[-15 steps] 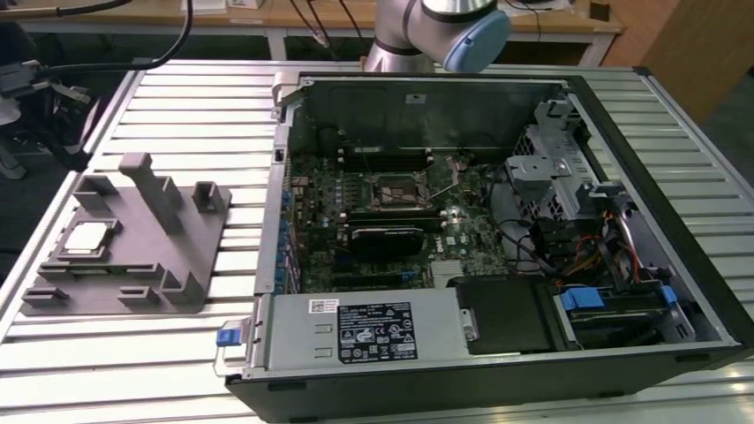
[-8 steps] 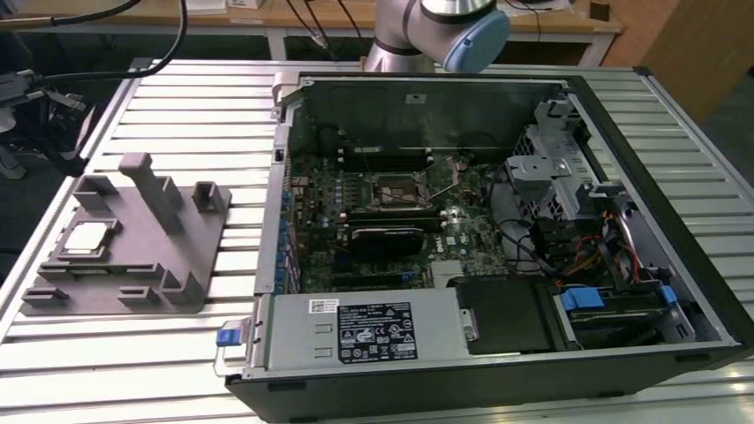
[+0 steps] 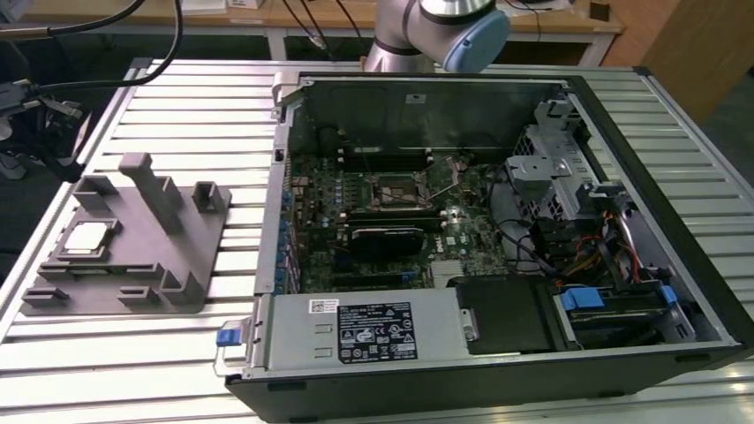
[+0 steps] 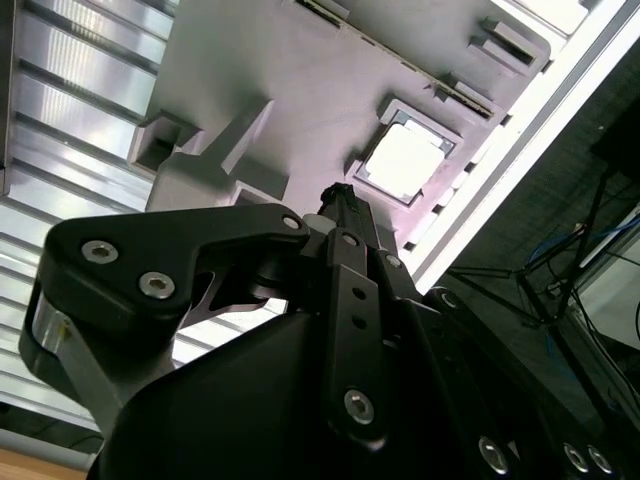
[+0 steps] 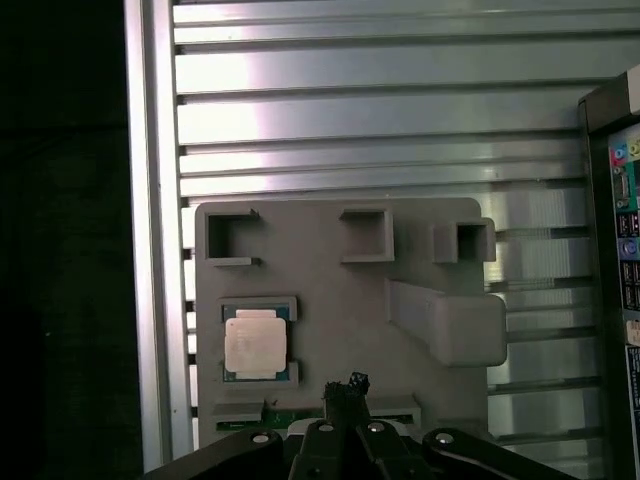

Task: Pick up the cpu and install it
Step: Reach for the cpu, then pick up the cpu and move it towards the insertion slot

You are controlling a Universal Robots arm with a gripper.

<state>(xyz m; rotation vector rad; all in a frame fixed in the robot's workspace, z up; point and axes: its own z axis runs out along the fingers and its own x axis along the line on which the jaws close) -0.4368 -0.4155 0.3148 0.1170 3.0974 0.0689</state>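
Observation:
The cpu (image 3: 88, 237) is a small silvery square chip lying flat in a framed pocket of the grey holder block (image 3: 141, 265), on the exterior view's left. Both wrist views look down on it: the cpu (image 5: 255, 343) (image 4: 405, 160) rests in its pocket. My gripper (image 5: 346, 384) (image 4: 338, 195) hovers above the holder block (image 5: 340, 290), a little to the side of the chip and apart from it. Its fingers are shut with nothing between them. The black-framed socket (image 3: 395, 188) sits in the middle of the motherboard inside the open computer case (image 3: 613, 115).
The holder block carries upright posts (image 3: 154, 190) and a raised bar (image 5: 445, 318) beside the chip. It stands on a ribbed aluminium table (image 3: 177, 97). The robot arm (image 3: 430, 31) rises behind the case. Cables (image 3: 589, 256) and a drive cage crowd the case's right side.

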